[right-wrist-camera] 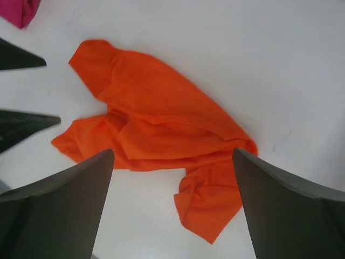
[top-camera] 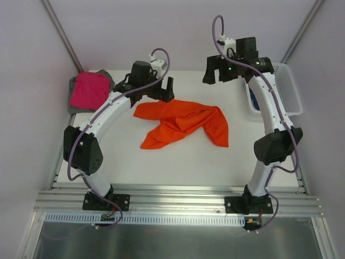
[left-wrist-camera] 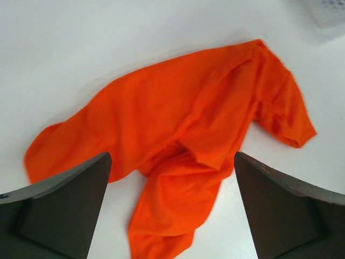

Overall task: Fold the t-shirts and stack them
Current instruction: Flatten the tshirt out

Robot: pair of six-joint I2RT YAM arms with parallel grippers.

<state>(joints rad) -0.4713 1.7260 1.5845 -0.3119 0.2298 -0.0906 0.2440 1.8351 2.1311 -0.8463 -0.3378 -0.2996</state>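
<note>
Orange shirt (top-camera: 183,125) lies crumpled on the counter (top-camera: 161,162). Your left tool (top-camera: 160,95) hangs wide open and empty over its far edge; your right tool (top-camera: 216,75), also wide open, holds nothing.

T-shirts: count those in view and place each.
3. The orange t-shirt lies crumpled mid-table; the pink t-shirt sits on the grey t-shirt, far left. The basket may hide more.

A white tabletop (top-camera: 178,162) fills the middle, evenly lit, with only soft shadows. Plain, pale walls (top-camera: 178,32) close it in at the back and on both sides, and a grey pole (top-camera: 61,33) slants up each rear corner. Aluminium rails (top-camera: 178,198) run along its near edge, above a dull metal sheet (top-camera: 178,240).
</note>
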